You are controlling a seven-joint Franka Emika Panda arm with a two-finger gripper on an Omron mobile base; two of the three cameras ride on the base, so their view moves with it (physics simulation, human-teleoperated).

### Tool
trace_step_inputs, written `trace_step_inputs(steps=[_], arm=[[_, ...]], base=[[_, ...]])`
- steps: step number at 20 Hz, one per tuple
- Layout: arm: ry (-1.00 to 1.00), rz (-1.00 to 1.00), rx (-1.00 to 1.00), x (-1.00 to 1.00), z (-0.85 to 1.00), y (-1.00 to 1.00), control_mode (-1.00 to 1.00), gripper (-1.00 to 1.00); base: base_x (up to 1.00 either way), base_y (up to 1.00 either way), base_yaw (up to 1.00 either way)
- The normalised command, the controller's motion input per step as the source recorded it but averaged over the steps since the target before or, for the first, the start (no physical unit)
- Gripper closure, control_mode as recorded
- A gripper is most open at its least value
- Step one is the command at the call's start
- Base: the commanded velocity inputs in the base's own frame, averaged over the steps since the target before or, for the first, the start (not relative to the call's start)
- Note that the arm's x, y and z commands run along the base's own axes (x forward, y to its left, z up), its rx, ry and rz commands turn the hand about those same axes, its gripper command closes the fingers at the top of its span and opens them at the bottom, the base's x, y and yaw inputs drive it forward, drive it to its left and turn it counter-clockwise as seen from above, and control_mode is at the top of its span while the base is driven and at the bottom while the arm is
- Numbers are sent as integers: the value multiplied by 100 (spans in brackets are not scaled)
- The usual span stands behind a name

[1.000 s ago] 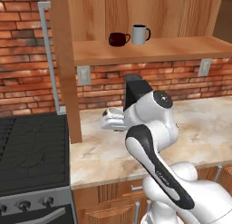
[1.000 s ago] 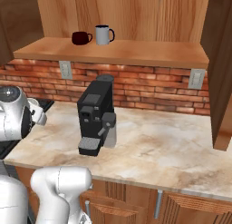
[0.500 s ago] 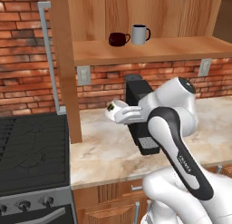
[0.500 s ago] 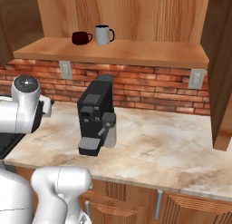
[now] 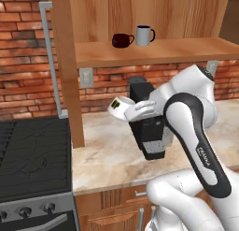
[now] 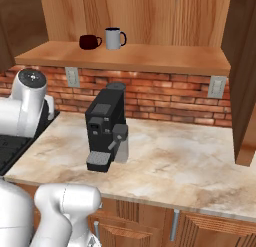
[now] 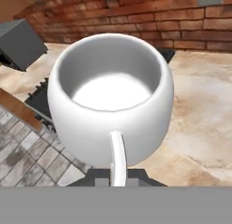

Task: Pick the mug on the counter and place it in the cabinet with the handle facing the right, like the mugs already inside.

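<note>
Mug [image 5: 122, 106]: small, squat, glossy white ceramic, wider than tall, with a thin loop handle [image 7: 117, 157]. It is carried in mid-air at centre frame in the left base view, above the beige marbled surface [image 5: 107, 150] and just below the shelf edge, clear of both. The fingers [image 5: 133, 112] are clenched on the mug at its handle side; in the hand view the handle runs down toward the bottom edge, between the finger tips.

Progress: pick-up is judged done; the lift is partly made. Raising to shelf height, turning the handle rightward and setting down are left.

Cabinet [image 5: 154, 51]: light-brown wood, visible grain, thick plank shelf, square side post at left.

Resident mugs, upper centre: dark red mug [image 5: 122, 40], rounded and squat; taller white mug [image 5: 144, 35], cylindrical, dark rim.

Coffee machine [image 6: 104, 128]: black, boxy, matt, standing on the surface below the shelf.

Back wall [image 6: 165, 97]: red brick, rough-looking courses.
</note>
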Motion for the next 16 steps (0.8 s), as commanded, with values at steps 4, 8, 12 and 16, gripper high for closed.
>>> trace_step_inputs(steps=[4,8,12,16], arm=[[-9,5,0,-20,51,-1,-100,100],[-8,3,0,-6,44,-13,-100,100],[-6,1,0,0,38,-20,-100,100],[-4,0,0,0,31,-24,-100,100]], base=[[0,0,0],[0,0,0],[0,0,0],[0,0,0]])
